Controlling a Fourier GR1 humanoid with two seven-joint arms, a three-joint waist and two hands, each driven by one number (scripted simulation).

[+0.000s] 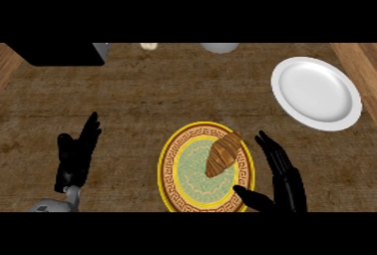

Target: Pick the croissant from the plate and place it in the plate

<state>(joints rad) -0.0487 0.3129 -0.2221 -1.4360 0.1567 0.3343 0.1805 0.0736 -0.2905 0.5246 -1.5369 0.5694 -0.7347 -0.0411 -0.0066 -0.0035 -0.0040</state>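
A brown croissant (222, 154) lies on the right half of a yellow patterned plate (175, 164) near the counter's front edge. A plain white plate (316, 93) sits at the upper right with nothing on it. My right hand (281, 177) is just right of the patterned plate, open, fingers straight and pointing up, thumb reaching toward the plate's lower right rim. It is beside the croissant, not touching it. My left hand (77, 154) rests open at the left, fingers up, well away from both plates.
A black appliance (63, 53) fills the top left corner. A grey round object (219, 47) and a small pale object (149, 46) stand at the counter's back edge. Wooden borders run along both sides.
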